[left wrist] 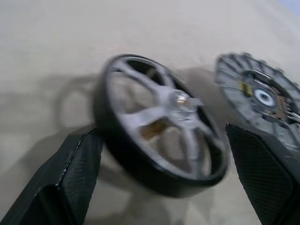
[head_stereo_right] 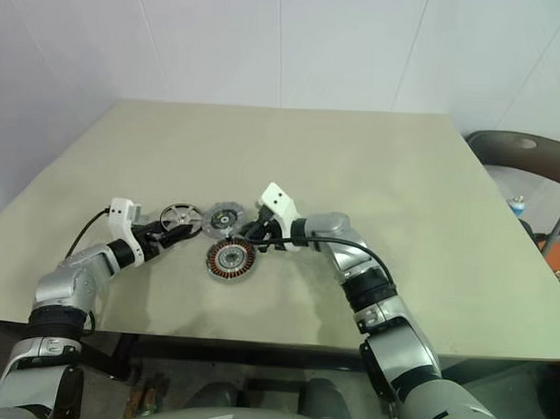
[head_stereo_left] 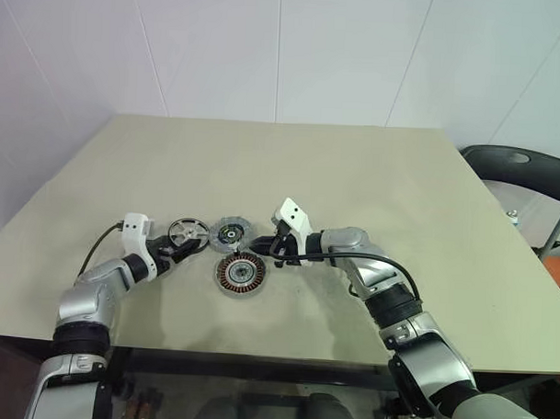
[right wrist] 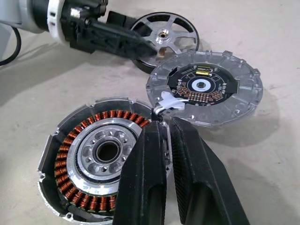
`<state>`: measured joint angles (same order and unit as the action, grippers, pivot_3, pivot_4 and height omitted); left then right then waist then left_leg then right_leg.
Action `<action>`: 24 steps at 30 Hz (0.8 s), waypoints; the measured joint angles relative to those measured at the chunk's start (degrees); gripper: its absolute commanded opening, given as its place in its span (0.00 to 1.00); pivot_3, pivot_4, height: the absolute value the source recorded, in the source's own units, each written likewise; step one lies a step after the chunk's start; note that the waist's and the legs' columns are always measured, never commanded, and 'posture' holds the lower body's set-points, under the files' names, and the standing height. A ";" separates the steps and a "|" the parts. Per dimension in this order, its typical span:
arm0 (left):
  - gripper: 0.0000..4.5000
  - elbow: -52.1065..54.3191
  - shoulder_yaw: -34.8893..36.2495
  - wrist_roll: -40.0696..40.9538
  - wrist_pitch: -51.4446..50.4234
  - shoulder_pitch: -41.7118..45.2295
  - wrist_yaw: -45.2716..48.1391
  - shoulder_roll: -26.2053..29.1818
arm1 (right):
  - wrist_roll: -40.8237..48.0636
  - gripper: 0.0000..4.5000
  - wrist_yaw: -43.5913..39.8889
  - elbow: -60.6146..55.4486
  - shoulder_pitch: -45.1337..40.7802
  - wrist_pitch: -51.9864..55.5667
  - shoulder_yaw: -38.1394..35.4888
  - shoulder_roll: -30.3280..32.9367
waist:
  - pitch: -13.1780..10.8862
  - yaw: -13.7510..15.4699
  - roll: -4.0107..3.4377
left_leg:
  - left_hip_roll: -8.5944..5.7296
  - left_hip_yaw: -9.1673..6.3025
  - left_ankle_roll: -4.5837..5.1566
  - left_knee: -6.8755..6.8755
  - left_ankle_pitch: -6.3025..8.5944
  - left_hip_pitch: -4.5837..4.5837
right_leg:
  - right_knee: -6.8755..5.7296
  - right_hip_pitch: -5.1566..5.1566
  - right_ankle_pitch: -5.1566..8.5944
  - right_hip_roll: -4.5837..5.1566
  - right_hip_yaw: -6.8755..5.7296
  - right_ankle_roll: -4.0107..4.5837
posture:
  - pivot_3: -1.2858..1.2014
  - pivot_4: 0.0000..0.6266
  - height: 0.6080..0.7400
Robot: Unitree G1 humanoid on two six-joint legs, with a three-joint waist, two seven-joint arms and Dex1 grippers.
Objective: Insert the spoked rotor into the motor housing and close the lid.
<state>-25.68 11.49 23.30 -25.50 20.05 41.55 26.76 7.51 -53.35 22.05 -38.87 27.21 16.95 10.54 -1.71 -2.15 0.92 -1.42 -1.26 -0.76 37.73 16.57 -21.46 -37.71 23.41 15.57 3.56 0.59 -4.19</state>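
Shiny metal rotor (right wrist: 163,36); matt beige table (head_stereo_left: 354,194).

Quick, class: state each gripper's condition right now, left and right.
Left gripper: open, fingers either side of the spoked rotor, not yet closed on it.
Right gripper: shut, holding the motor housing's edge.

Beige table (head_stereo_left: 372,203), spoked rotor (head_stereo_left: 185,233), lid (head_stereo_left: 230,233), motor housing (head_stereo_left: 240,273)

spoked rotor (head_stereo_left: 187,232), lid (head_stereo_left: 230,233), motor housing (head_stereo_left: 240,272)
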 measured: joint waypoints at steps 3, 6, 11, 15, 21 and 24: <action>0.97 -0.08 -0.43 -0.30 -0.02 0.43 0.29 -0.36 | -0.01 0.08 0.32 0.00 0.08 -0.02 0.00 0.06 | 0.00 0.20 -0.01 | 0.00 0.00 0.00 0.00 0.00 0.00 | 0.00 0.00 0.00 0.00 0.00 0.00 | 0.52 0.00 1.00; 0.97 -0.25 -0.50 -0.37 -0.01 0.84 0.05 -0.98 | -0.02 0.08 0.74 0.00 0.15 -0.05 0.00 0.05 | 0.00 0.37 -0.01 | -0.01 0.00 0.00 0.00 0.00 -0.01 | 0.02 0.00 0.00 0.00 0.00 0.00 | 0.52 0.00 1.00; 0.97 -1.54 -0.13 -0.14 -0.03 1.53 -0.26 -1.06 | -0.22 0.08 1.13 0.00 0.26 -0.09 0.05 0.06 | 0.01 0.40 -0.02 | 0.00 -0.01 0.00 -0.01 0.00 0.03 | 0.02 -0.02 0.00 0.00 0.00 0.00 | 0.52 0.00 1.00; 0.84 -1.60 0.76 0.05 -0.19 1.40 -0.28 -1.15 | -0.50 0.07 1.15 -0.01 0.55 -0.11 0.18 0.07 | 0.01 0.13 -0.02 | 0.00 -0.01 0.00 -0.01 0.00 0.02 | 0.02 -0.02 0.00 0.00 0.00 0.00 | 0.52 0.00 1.00; 0.56 -1.74 2.32 1.35 -0.33 0.94 -0.71 -1.14 | -0.47 0.07 1.19 0.06 0.55 -0.04 0.17 -0.02 | 0.00 -0.14 -0.01 | 0.00 -0.01 0.00 -0.11 0.00 0.00 | 0.09 0.01 0.00 0.00 0.00 0.00 | 0.52 0.00 1.00; 0.56 -2.32 3.07 1.47 -0.35 0.95 -1.38 -1.02 | -0.48 0.07 1.24 0.15 0.54 -0.05 0.15 -0.02 | 0.01 -0.31 -0.01 | 0.00 -0.01 0.00 -0.14 0.00 0.01 | 0.10 0.01 0.00 -0.01 0.00 0.00 | 0.52 0.00 1.00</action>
<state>-28.00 14.56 24.77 -25.85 21.00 40.17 25.74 7.03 -52.11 22.20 -38.33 27.16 17.10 10.52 -1.70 -2.45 0.91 -1.42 -1.27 -0.76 37.59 16.56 -21.46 -37.60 23.42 15.57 3.55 0.59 -4.20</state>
